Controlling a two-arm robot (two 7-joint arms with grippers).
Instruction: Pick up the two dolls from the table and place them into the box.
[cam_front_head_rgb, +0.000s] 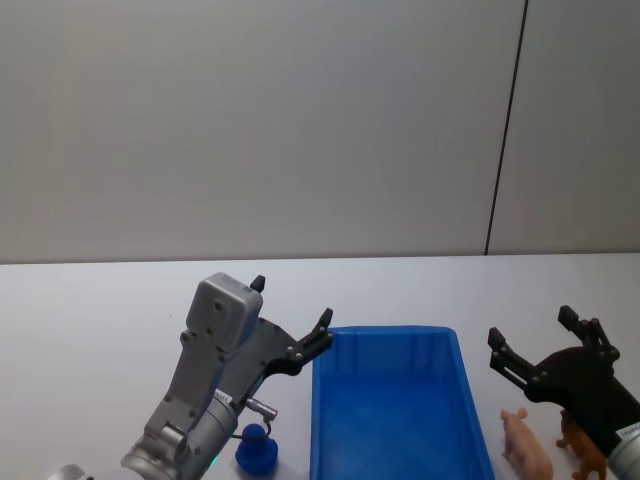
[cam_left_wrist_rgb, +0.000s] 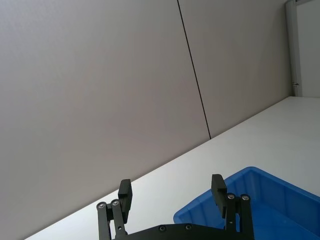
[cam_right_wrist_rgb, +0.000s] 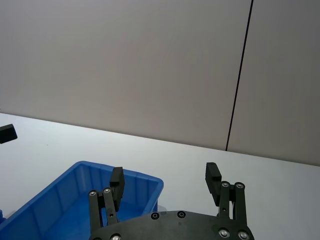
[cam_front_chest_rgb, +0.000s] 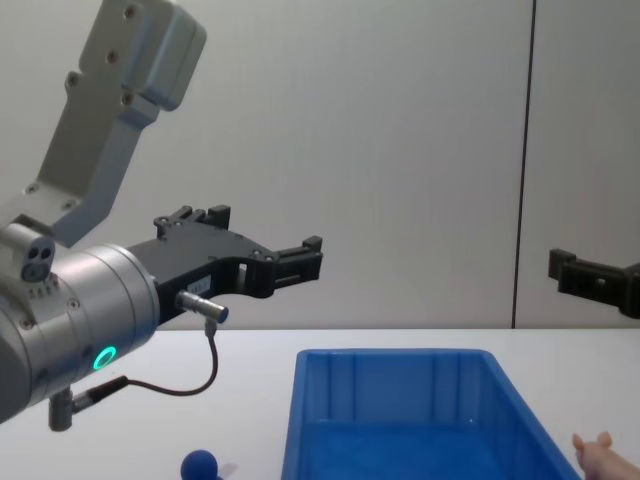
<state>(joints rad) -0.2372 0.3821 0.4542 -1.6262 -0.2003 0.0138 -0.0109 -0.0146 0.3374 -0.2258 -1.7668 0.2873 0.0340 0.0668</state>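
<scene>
On the table (cam_front_head_rgb: 100, 320), near edge: blue knobbed object sat left of the empty box (cam_front_head_rgb: 385, 330), pink doll (cam_front_head_rgb: 525, 440) and brown doll (cam_front_head_rgb: 580, 445) right. Left gripper (cam_front_head_rgb: 292, 300) and right gripper (cam_front_head_rgb: 532, 326) hovered above, fingers spread, empty. Best bet: descend vertically, straddle the body before closing

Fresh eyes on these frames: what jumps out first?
The bright blue box at mid-table, with the left gripper and right gripper raised on either side of it, fingers open. Things sit on the table outside it: a blue knobbed object to its left, a pink piglet and brown animal to its right.
</scene>
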